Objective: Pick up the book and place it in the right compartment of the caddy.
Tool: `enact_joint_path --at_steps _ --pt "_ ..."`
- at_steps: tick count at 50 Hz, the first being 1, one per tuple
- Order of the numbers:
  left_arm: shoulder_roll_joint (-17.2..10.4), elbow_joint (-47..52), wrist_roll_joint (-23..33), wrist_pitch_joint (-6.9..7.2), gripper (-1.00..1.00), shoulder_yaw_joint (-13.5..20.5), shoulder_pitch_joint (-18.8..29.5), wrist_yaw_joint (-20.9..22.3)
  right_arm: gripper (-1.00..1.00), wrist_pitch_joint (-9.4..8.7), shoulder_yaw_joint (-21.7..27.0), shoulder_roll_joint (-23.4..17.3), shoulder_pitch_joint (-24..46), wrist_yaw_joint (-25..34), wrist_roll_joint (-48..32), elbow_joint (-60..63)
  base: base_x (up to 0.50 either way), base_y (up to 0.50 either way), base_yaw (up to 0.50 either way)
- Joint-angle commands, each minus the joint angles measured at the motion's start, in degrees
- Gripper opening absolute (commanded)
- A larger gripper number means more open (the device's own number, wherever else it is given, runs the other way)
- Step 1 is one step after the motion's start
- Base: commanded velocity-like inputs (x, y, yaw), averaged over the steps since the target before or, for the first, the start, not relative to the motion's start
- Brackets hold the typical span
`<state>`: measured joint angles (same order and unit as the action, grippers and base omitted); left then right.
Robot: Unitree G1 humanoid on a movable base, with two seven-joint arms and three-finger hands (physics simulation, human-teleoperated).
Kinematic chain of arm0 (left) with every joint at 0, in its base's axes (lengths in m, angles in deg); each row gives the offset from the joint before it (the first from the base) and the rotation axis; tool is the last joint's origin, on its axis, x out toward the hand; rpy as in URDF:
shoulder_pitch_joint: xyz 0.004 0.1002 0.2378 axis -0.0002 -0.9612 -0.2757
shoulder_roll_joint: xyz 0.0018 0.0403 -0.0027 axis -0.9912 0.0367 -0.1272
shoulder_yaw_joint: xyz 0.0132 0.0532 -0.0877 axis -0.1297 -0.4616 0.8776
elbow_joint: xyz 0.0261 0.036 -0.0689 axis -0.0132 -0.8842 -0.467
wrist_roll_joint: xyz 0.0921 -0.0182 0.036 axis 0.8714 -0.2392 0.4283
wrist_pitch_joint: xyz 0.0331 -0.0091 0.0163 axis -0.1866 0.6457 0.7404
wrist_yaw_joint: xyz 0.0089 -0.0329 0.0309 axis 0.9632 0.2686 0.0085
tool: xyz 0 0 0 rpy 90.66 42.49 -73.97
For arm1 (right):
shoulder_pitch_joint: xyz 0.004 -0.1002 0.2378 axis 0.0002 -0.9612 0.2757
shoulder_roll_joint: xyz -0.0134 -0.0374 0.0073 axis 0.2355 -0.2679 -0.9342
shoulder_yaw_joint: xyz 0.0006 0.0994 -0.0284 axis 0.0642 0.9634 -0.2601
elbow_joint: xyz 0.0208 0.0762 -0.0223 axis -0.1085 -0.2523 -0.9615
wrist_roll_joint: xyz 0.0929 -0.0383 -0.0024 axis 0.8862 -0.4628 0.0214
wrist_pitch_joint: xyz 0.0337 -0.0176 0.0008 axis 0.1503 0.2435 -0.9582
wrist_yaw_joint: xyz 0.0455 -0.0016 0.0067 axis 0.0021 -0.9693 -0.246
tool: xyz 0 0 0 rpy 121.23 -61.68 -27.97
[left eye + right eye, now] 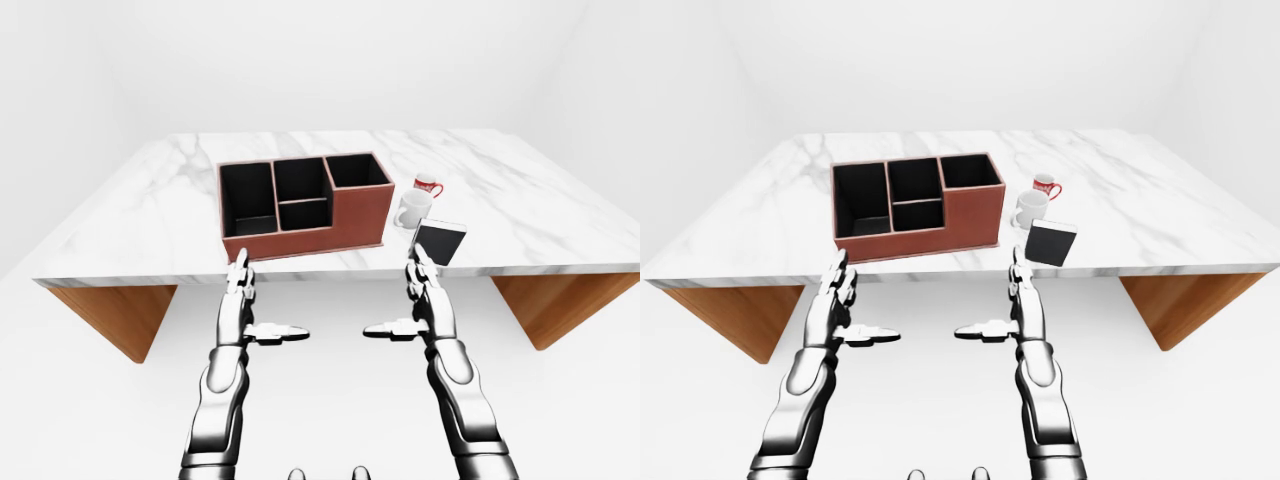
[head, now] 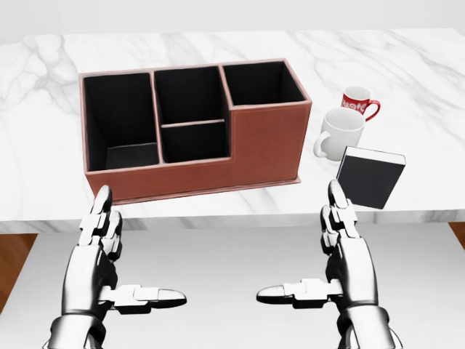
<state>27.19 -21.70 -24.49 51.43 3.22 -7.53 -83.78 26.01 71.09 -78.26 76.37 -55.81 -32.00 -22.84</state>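
Note:
A small black book (image 2: 370,177) with white page edges stands tilted on the marble table (image 2: 407,65), near its lower edge in the head view, right of the caddy. The brown caddy (image 2: 196,127) has black compartments; its right compartment (image 2: 260,83) is the tall one. My right hand (image 2: 330,251) hovers open below the table edge, just left of and below the book, touching nothing. My left hand (image 2: 120,251) is open too, below the caddy's left end. Both thumbs point inward.
A white mug (image 2: 338,134) and a red mug (image 2: 357,102) stand just above the book in the head view, right of the caddy. The table has wooden legs (image 1: 120,315) at both ends. White floor lies below my arms.

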Motion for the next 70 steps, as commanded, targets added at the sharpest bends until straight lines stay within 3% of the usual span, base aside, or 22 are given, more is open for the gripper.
enact_joint_path --at_steps 1,6,7,10,11,13,20,21,26,35,45,70 --pt "-0.76 0.98 -1.1 0.96 1.0 1.59 0.07 1.54 1.0 -1.16 1.82 -0.87 0.15 1.16 0.87 1.16 0.0 0.0 0.0" --pt "-0.77 1.25 -1.24 1.22 1.0 1.66 0.08 1.6 1.0 -1.35 1.93 -0.91 -0.1 1.25 0.92 1.69 0.0 0.0 0.0" --pt "-0.68 2.2 -1.86 2.24 1.0 1.7 -0.16 1.85 1.0 -1.69 1.95 -0.92 -0.23 1.19 0.85 2.25 0.0 0.0 0.0" --pt "-0.97 2.67 -2.19 2.7 1.0 2.25 0.16 1.81 1.0 -3.68 1.98 -1.02 -0.79 0.84 0.35 5.75 0.0 0.0 0.0" --pt "-1.2 3.52 -2.51 3.45 1.0 2.7 0.4 1.77 1.0 -4.58 2.24 -1.16 -1.09 0.67 0.16 7.77 0.0 0.0 0.0" --pt "-1.7 6.71 -2.81 4.71 1.0 3.68 0.7 1.33 1.0 -4.58 2.8 -1.5 -1.54 0.51 -0.47 11.27 0.0 0.0 0.0" --pt "-5.26 18.45 -6.54 4.71 1.0 11.23 5.07 -0.32 1.0 -4.58 9.4 -3.64 -1.94 2.35 -1.42 33.03 0.0 0.0 0.0" --pt "-6.69 19.84 -7.74 4.71 1.0 13.7 6.65 -1.1 1.0 -4.58 11.05 -3.96 -1.45 2.86 -1.02 35.76 0.0 0.0 0.0" --pt "-10.71 21.95 -13.33 4.71 1.0 19.9 10.43 -3.89 1.0 -4.58 16.36 -4.7 -0.8 4.85 -0.38 46.23 0.0 0.0 0.0" --pt "-13.64 24.72 -21.61 4.71 1.0 24.39 12.07 -8.47 1.0 -4.58 26.22 -4.79 -1.12 8.63 3.1 59.09 0.0 0.0 0.0" --pt "-14.87 24.04 -22.08 4.71 1.0 23.52 11.65 -9.45 1.0 -4.58 26.8 -8.08 -2.77 4.59 8.43 59.6 0.0 0.0 0.0" --pt "-14.61 25.78 -23.21 4.71 1.0 23.35 11.31 -10.17 1.0 -4.58 26.34 -6.26 -1.81 6.93 7.1 59.6 0.0 0.0 0.0"
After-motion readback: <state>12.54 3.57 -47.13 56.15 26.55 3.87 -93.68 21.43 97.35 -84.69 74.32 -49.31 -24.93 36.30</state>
